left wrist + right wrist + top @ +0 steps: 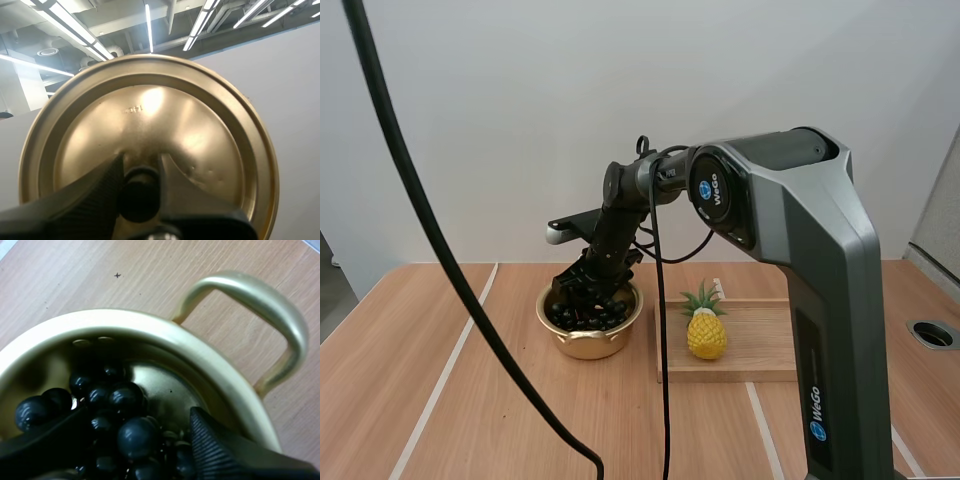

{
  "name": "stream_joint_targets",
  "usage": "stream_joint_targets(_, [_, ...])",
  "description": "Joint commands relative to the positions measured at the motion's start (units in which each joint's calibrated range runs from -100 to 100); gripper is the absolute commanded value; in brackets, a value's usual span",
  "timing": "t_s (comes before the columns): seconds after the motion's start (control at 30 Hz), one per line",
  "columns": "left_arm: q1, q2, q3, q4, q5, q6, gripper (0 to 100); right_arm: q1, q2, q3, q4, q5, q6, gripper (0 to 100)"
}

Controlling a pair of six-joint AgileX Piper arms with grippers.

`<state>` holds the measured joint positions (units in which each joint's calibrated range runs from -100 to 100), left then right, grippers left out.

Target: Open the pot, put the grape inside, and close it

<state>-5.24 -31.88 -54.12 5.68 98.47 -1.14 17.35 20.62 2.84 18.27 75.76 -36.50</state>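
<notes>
Grapes [132, 437]: dark bunch lying down inside the open pot [588, 345], which stands centre-left of the high view on the wooden surface [380, 350]. Pot's looped handle [270, 305] sits just past the rim, over bare wood.

Right claw [588, 290]: dipped into the pot mouth, fingers set either side of the bunch at nearly full width, tips close to the berries. Reads as a release of the grapes, not a hold.

Lid [150, 115]: off the pot, carried by the left claw [141, 159], which is pinched narrow on the black knob [140, 195]. Lid is lifted up clear of the surface.

Off to the right of the pot: a toy pineapple [706, 330] upright on a wooden tray [760, 350], apart from the pot, no part in the job.

Step in hand, by my reading: placing the grapes; pot opened, fruit all but delivered.

Next move calls for the right arm to lift straight out so no berry snags. Only after that arm clears can the lid come over and down square on the rim.
</notes>
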Motion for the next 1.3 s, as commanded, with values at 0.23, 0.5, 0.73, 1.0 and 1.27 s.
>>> stream_joint_targets(0.23, [-0.07, 0.18, -0.19, -1.16, -1.05, -0.27, 0, 0.02, -4.99, -0.11, 0.07, -0.24, -0.43, 100])
stream_joint_targets(0.5, [-0.07, 0.18, -0.19, -1.16, -1.05, -0.27, 0, 0.02, -11.39, -0.11, -2.86, -1.00, -0.43, 100])
stream_joint_targets(0.73, [-0.07, 0.18, -0.19, -1.16, -1.21, -0.27, 0, 0.02, -20.11, -0.11, -6.81, -6.67, 1.56, 100])
stream_joint_targets(1.0, [-0.07, 0.18, -0.19, -1.16, -1.38, -0.27, 0, -1.88, -30.02, -0.11, -7.56, -11.80, 2.92, 100])
stream_joint_targets(1.27, [-0.07, 0.18, -0.19, -1.16, -3.90, -0.27, 0, -7.03, -37.47, -0.11, -7.44, -13.22, 2.92, 100])
